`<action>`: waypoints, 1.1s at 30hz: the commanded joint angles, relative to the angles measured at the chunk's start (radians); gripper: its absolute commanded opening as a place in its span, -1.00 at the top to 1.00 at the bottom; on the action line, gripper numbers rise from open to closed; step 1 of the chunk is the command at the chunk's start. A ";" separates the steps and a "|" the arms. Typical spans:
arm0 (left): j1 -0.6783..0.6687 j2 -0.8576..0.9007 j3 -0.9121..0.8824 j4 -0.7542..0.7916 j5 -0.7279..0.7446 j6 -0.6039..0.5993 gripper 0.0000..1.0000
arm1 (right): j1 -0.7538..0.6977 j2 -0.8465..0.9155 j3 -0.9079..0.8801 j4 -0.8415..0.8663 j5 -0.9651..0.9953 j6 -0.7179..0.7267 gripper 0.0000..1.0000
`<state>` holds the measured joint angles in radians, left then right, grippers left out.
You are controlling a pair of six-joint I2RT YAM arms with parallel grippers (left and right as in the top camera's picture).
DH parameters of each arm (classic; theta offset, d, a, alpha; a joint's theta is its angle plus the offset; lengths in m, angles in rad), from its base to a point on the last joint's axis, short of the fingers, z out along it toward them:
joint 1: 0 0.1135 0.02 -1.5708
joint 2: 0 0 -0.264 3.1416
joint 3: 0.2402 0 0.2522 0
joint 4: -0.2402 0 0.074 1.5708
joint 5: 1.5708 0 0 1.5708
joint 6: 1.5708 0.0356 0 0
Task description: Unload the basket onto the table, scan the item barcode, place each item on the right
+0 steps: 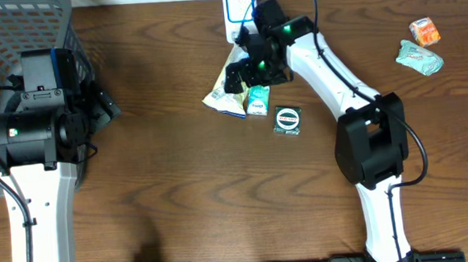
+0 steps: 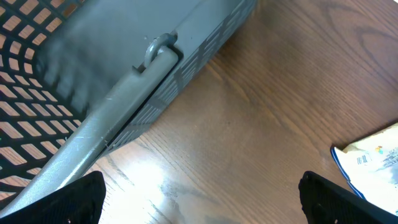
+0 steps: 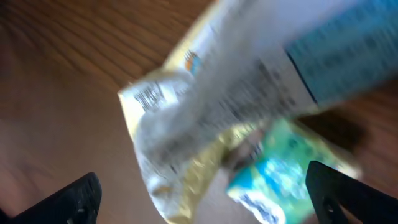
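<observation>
Right gripper point(image 1: 242, 71): jaws spread wide, nothing between them. It sits directly over the snack bag point(image 1: 223, 99). The wrist view is blurred, so contact cannot be judged.

Snack bag, yellow and white, lies flat on the table point(image 1: 180, 192) at top centre. Print that looks like a barcode shows near its upper left edge in the right wrist view.

A small teal packet point(image 1: 257, 101) touches the bag's right side. A dark green packet point(image 1: 288, 119) lies just beyond it. A white device point(image 1: 239, 5) stands behind the gripper at the table's far edge.

An orange packet point(image 1: 425, 31) and a pale green wrapper point(image 1: 420, 58) lie close together, far right.

Left gripper point(image 2: 205, 205): jaws wide, empty, above bare wood beside the grey basket point(image 2: 124, 93).
</observation>
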<state>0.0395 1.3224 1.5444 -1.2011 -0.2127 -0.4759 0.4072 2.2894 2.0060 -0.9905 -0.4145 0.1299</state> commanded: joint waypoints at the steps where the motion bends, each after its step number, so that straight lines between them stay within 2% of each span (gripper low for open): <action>1: 0.008 0.004 -0.003 -0.003 -0.013 -0.016 -0.96 | 0.021 -0.010 -0.007 0.047 0.020 0.015 -0.98; 7: 0.008 0.004 -0.003 -0.003 -0.013 -0.016 -0.95 | 0.024 -0.010 -0.007 0.108 0.020 0.015 -0.99; 20: 0.008 0.004 -0.003 -0.003 -0.013 -0.016 -0.96 | 0.027 -0.010 -0.007 0.011 -0.045 0.028 -0.99; 21: 0.008 0.004 -0.003 -0.003 -0.013 -0.016 -0.95 | 0.027 -0.010 -0.007 0.009 -0.045 0.028 -0.92; 22: 0.008 0.004 -0.003 -0.003 -0.013 -0.016 -0.96 | 0.027 -0.010 -0.007 0.006 -0.045 0.028 -0.69; 23: 0.008 0.004 -0.003 -0.003 -0.013 -0.016 -0.95 | 0.027 -0.010 -0.007 0.002 -0.045 0.040 -0.56; 25: 0.008 0.004 -0.003 -0.003 -0.013 -0.016 -0.96 | 0.026 -0.010 -0.004 -0.038 -0.050 0.084 -0.56; 33: 0.008 0.004 -0.003 -0.003 -0.013 -0.016 -0.96 | -0.023 -0.057 0.007 -0.213 -0.021 0.041 -0.58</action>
<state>0.0395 1.3224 1.5444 -1.2007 -0.2127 -0.4759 0.4160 2.2879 2.0056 -1.1759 -0.4526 0.1902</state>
